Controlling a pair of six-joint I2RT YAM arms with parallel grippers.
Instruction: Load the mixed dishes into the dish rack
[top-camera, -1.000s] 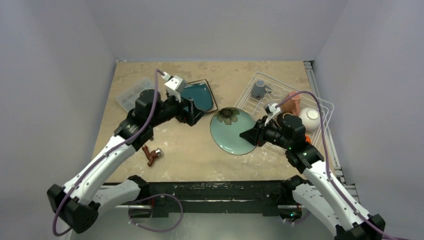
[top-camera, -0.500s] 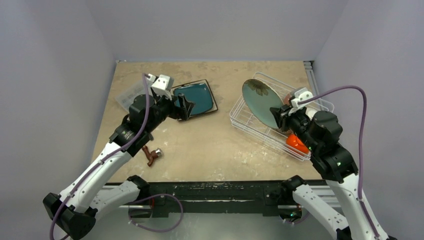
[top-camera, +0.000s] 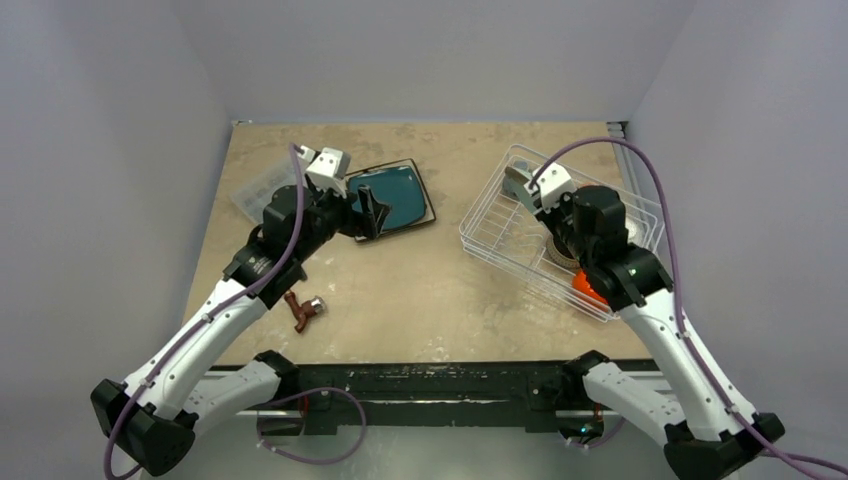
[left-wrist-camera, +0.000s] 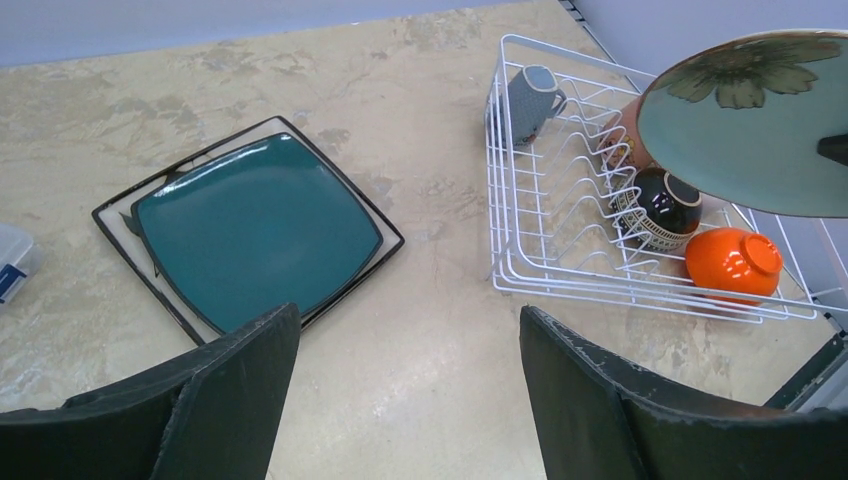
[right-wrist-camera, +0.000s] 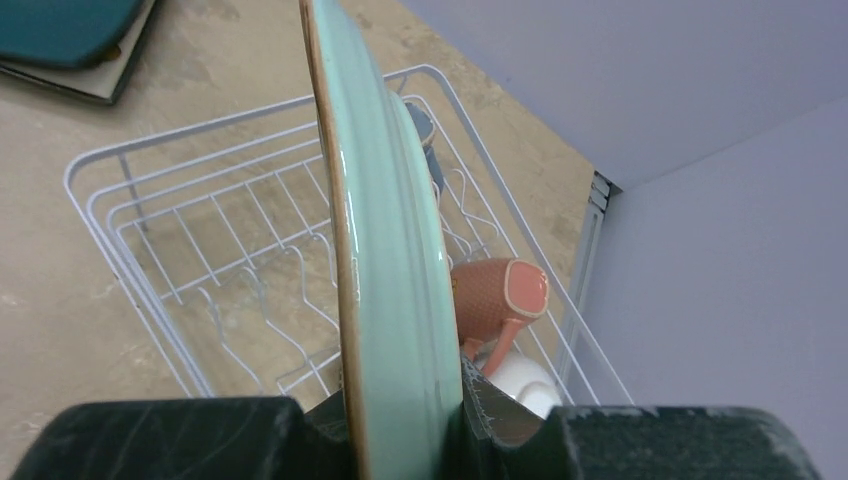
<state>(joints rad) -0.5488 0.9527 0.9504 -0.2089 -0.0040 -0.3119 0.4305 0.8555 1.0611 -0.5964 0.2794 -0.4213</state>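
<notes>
The biggest change is at the dish rack (top-camera: 485, 232), on the right of the table (top-camera: 420, 300). The right arm has swung over from the table's middle and now stands above the rack's wires. With it has come the round flower-patterned plate (left-wrist-camera: 752, 125), which a second ago hung low and nearly flat over bare table. It is now turned on edge above the upright tines.

The right end effector (right-wrist-camera: 395, 412) stays clenched on the plate's rim, one finger on each face. As I read it, the carry is done and what remains is lowering the plate between two tines.

The left end effector (left-wrist-camera: 408, 330) has hardly shifted. It hovers released, fingers wide apart, over the near edge of the square teal plate (left-wrist-camera: 258, 232). That plate lies on another square, dark-rimmed plate, well apart from the rack, and is likely next.

Already in the rack are the dark brown bowl (left-wrist-camera: 660, 205), orange bowl (left-wrist-camera: 733, 262), white bowl (right-wrist-camera: 522, 385), pale blue mug (left-wrist-camera: 528, 100) and pink mug (right-wrist-camera: 500, 290).

From above, the right arm covers the rack's middle, so the round plate barely shows there. In the right wrist view the plate hides part of the rack, so I cannot tell whether it touches a tine or which slot lies below. The white bowl shows only as a sliver. The clear plastic box (top-camera: 262, 187) sits half behind the left arm.
</notes>
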